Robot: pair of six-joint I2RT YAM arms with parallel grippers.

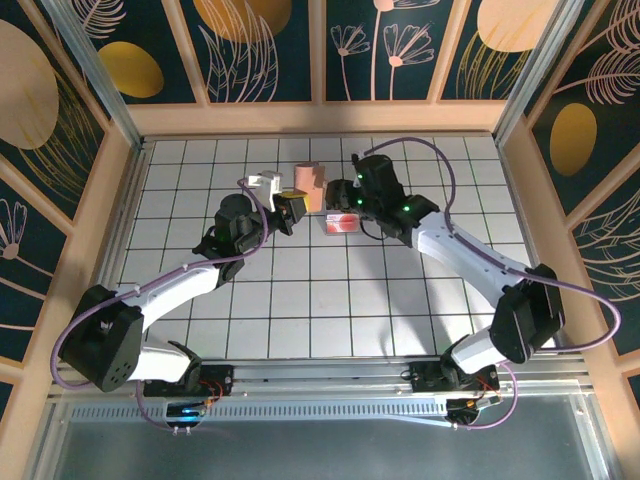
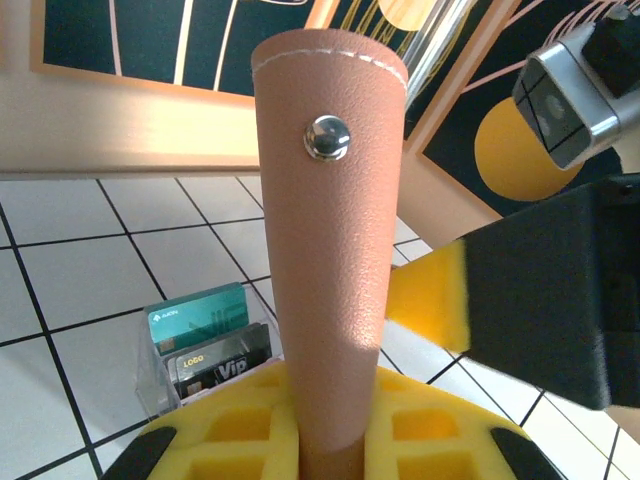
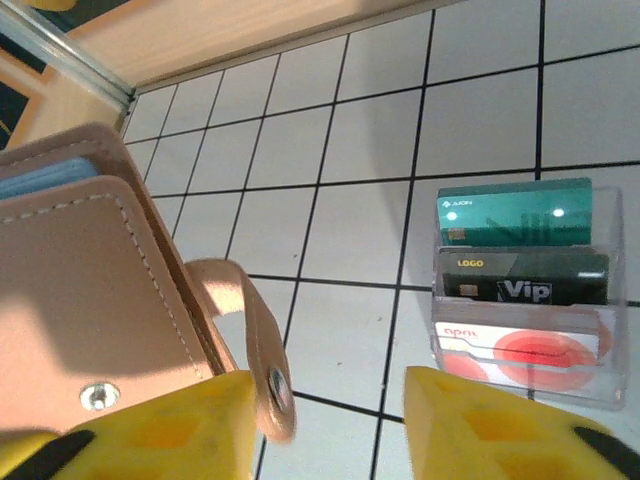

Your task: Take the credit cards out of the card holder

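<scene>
3 credit cards [image 3: 523,285] already stand in clear rack [image 3: 530,388]. L end effector [image 1: 291,206] clamped on card holder [image 2: 330,250]; R end effector [image 3: 330,420] apart, empty. More cards inside: cannot tell.

A robot lab test cell: a white gridded table [image 1: 320,300] lies under the left pincer [image 1: 290,208]. Beyond it stand floral printed panels [image 1: 250,40] in wooden frames. In front of it an aluminium rail [image 1: 320,371] carries both arm bases [image 1: 205,381].

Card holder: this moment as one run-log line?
left fingers shut on card holder | right fingers open beside its snap tab | three cards in clear rack
</scene>
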